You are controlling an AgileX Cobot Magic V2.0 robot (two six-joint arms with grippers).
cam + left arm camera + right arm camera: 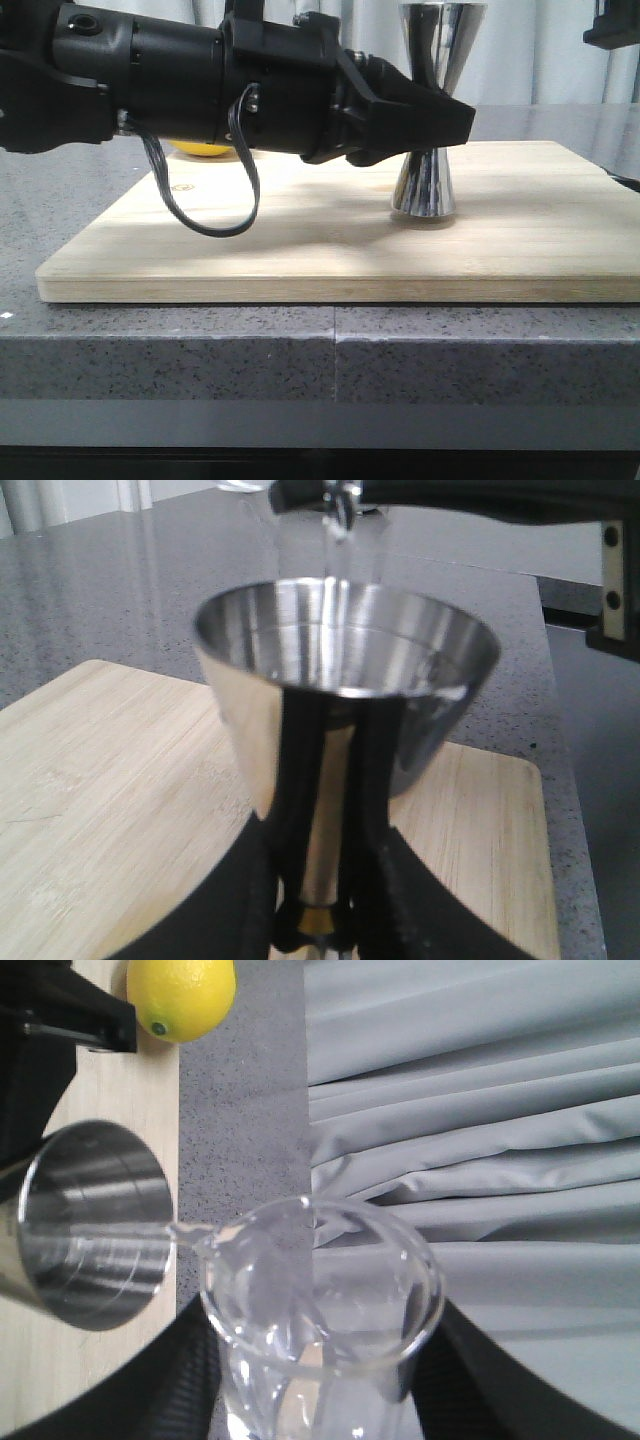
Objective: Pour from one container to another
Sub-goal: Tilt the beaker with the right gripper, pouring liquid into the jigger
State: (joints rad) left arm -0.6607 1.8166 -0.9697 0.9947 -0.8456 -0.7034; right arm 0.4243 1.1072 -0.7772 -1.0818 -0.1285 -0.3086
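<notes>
Front view: the left gripper [440, 135] clamps the jigger [430, 120] at its waist, upright on the board [300, 240].

Left wrist view: liquid streams into its cup.

Right wrist view: the right gripper [310, 1400] holds the tilted beaker [320, 1300]; thin, slippery glass, best gripped around the body.

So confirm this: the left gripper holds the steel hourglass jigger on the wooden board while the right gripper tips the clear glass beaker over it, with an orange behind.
Wrong only on the fruit: it is a yellow lemon, clear in the right wrist view. The left gripper does hold the steel hourglass jigger on the wooden board, and the right gripper tips the clear glass beaker.
</notes>
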